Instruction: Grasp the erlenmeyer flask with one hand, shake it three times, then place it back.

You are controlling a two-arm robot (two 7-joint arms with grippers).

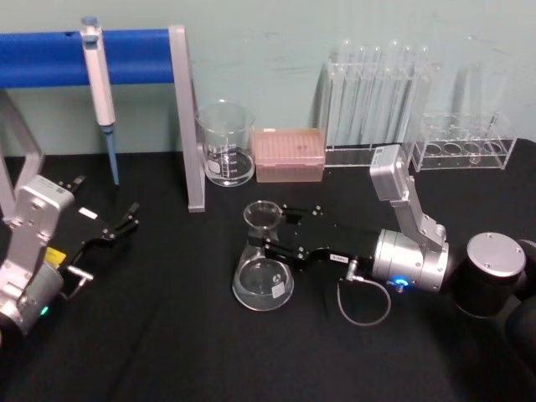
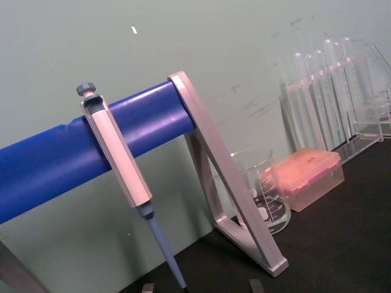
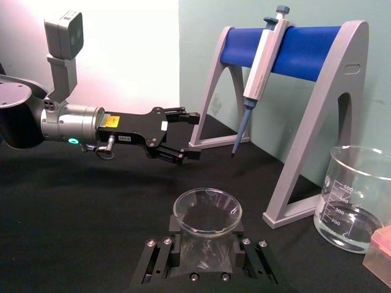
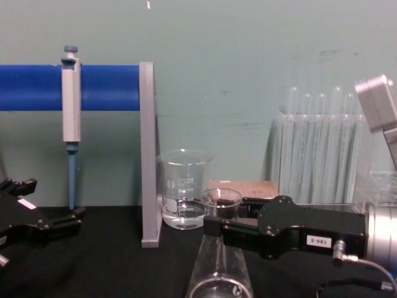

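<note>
A: Entry 1, right gripper (image 1: 272, 228)?
B: Middle of the black table (image 1: 167, 343), reaching left. Its 2 jaws are closed on the neck of the flask (image 1: 264, 280).
A: Flask, position?
B: Upright on the table, just nearer than the beaker (image 1: 226, 142) and the pink box (image 1: 289, 155).
A: Entry 2, left gripper (image 3: 192, 135)?
B: Far left, jaws wide apart, holding nothing, well apart from the flask.
A: Back row?
B: 1 pipette (image 1: 99, 84) hanging on the blue stand (image 1: 50, 59), left. Tubes (image 1: 377, 92) in racks, right.
</note>
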